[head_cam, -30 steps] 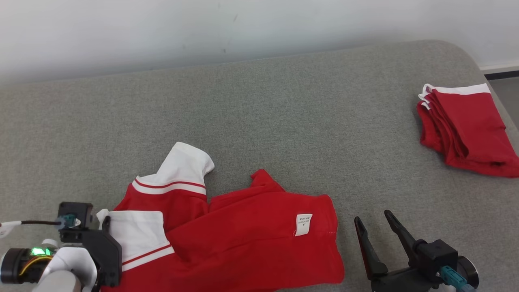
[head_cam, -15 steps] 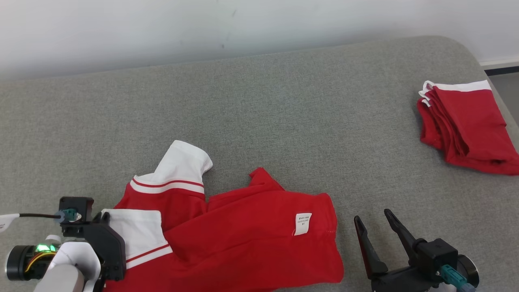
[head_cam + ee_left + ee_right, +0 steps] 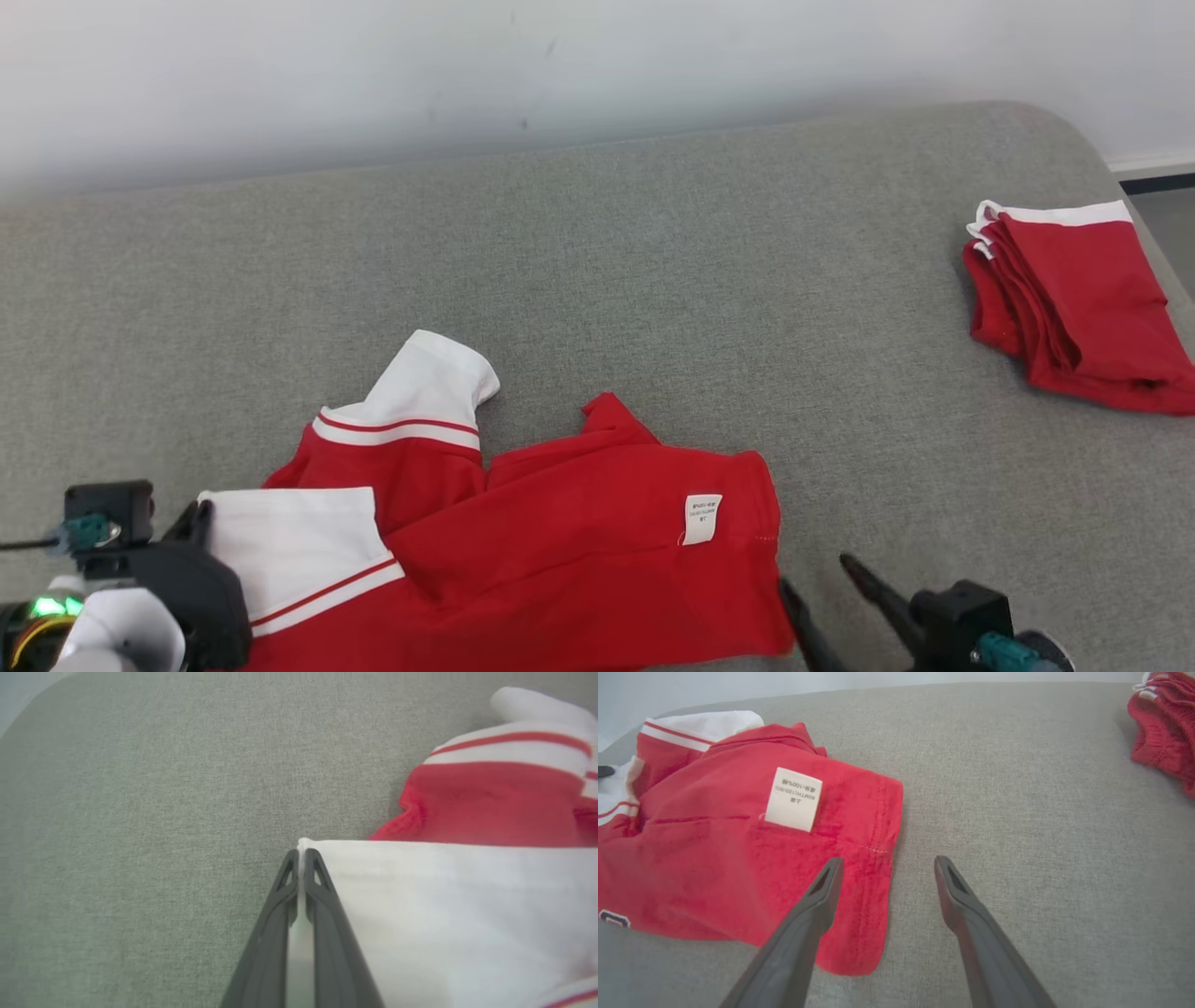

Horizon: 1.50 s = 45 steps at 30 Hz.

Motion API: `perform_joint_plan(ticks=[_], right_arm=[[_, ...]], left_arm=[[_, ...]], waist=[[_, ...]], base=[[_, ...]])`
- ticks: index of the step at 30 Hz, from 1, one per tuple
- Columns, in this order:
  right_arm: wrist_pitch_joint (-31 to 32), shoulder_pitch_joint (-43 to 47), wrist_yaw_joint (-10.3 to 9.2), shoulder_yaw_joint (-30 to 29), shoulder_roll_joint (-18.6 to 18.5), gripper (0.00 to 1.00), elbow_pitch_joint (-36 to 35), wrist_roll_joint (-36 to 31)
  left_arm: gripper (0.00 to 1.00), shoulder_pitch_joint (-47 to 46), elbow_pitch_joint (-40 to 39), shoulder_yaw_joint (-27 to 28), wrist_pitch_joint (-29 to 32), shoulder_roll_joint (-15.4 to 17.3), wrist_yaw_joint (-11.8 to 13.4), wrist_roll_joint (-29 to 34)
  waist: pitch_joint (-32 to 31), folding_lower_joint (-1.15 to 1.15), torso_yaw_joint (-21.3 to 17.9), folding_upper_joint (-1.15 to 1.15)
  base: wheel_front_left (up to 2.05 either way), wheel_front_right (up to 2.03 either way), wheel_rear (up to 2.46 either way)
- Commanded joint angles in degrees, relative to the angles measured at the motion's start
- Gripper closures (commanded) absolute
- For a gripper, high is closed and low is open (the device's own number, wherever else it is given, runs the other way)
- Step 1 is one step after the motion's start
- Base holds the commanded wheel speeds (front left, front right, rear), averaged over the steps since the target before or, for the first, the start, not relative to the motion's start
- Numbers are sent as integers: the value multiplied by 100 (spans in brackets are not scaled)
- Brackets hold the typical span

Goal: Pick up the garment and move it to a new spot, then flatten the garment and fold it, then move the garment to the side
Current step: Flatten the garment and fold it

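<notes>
Now left jaws pinch the garment (image 3: 579, 560) by its white cuff (image 3: 444, 896) — right jaws gape astride its hem (image 3: 878, 868).

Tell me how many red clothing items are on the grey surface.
2 that can be told apart: one rumpled garment near the front, its white sleeve pinched by the left end effector, and one folded red bundle at the far right; its layers may hide more.

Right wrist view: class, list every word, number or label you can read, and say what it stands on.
"100%": within one line on the white label sewn to the red garment.
Label's other lines: too small to read surely.
Dark-edged print at the garment's lower left: cut off, unreadable.
</notes>
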Motion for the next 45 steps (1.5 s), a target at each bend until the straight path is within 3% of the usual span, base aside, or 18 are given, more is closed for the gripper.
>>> perform_joint_plan(ticks=[1,6,13,26,29,31,33,34,35,39,40,41,42,45], right_arm=[[320,218,6,100,-137,0,-260,196],[748,397,6,-154,-131,0,-718,147],[1222,-403,5,-261,202,0,0,-115],[1584,-945,5,-430,610,0,881,-587],[1596,-996,5,-420,643,10,899,-651],[1583,-1023,5,-404,651,11,934,-663],[1584,-1078,5,-344,659,18,975,-660],[1601,-1107,5,-301,663,38,989,-652],[1632,-1119,5,-258,667,47,1007,-645],[1797,-1104,5,-201,666,77,1098,-665],[1823,-1093,5,-205,665,79,1098,-678],[1814,-1085,5,-213,665,93,1084,-685],[1771,-1081,5,-227,667,100,1054,-702],[1576,-1134,5,-276,667,100,860,-684]], left_arm=[[100,250,-170,84,-75,115,65,-72],[100,621,-590,254,-116,239,248,-121],[100,593,-953,106,8,160,366,-23],[100,410,-1223,77,25,242,398,-11],[100,387,-1253,129,-47,252,431,-42],[100,357,-1257,138,-79,247,433,-51],[100,316,-1243,132,-103,242,418,-48],[100,294,-1234,122,-104,240,409,-46],[100,280,-1220,114,-111,238,399,-42],[100,230,-1172,74,-124,210,378,-35],[100,213,-1162,65,-134,203,380,-33],[100,200,-1154,55,-142,195,375,-31],[100,192,-1151,50,-171,194,369,-20],[100,135,-1227,108,-405,169,344,-3]], waist=[[-38,0,10,0],[-77,0,-62,0],[12,0,13,0],[331,0,299,0],[384,0,336,0],[413,0,364,0],[435,0,397,0],[445,0,412,0],[452,0,426,0],[464,0,479,0],[464,0,489,0],[462,0,497,0],[459,0,501,0],[425,0,491,0]], base=[[0,0,0],[0,0,0],[0,0,0],[0,0,0],[0,0,0],[0,0,0],[0,0,0],[0,0,0],[0,0,0],[0,0,0],[0,0,0],[0,0,0],[0,0,0],[0,0,0]])
